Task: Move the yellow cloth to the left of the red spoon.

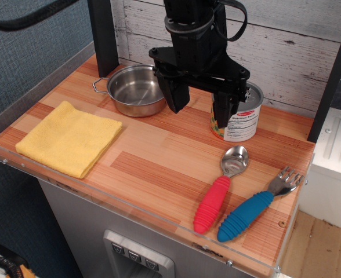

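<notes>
The yellow cloth [69, 139] lies folded and flat at the left front of the wooden table, well to the left of the red spoon. The red spoon [220, 190] lies at the right front, its metal bowl pointing away and its ribbed red handle toward the front edge. My gripper [199, 107] hangs above the back middle of the table, between the steel pot and the can. Its two black fingers [177, 95] are spread apart and hold nothing.
A steel pot [134, 90] stands at the back left. A labelled can [238, 114] stands at the back right, partly behind my right finger. A blue-handled fork [256, 207] lies right of the spoon. A clear raised rim [130, 202] edges the table's front.
</notes>
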Controlling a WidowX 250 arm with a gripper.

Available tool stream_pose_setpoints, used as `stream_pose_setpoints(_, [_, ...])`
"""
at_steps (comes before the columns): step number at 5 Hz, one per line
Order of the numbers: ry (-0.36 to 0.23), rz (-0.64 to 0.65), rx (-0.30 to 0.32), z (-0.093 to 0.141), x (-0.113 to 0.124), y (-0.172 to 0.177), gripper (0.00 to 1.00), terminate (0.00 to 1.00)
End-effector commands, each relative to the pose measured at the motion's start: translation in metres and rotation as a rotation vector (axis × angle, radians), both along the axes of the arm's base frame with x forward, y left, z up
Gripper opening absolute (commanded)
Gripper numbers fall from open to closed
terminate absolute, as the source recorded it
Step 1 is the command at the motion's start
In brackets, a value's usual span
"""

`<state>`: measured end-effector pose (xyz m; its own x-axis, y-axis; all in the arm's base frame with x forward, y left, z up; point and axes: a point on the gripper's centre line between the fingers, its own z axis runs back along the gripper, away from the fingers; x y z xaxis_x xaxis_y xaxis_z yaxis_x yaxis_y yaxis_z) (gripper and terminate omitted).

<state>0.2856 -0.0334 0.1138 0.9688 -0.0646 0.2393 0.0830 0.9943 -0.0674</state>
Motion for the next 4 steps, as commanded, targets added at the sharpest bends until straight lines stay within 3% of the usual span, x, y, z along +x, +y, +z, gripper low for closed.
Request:
stream_pose_setpoints(1, [0.0, 0.0, 0.0, 0.0, 0.0, 0.0, 1.0, 0.0])
stream_pose_setpoints(3, [0.042, 0.071, 0.05, -0.014, 0.009, 0.036, 1.0, 0.0])
stream_pose_setpoints(4, [0.041, 0.121, 0.121, -0.02, 0.006, 0.068, 1.0, 0.0])
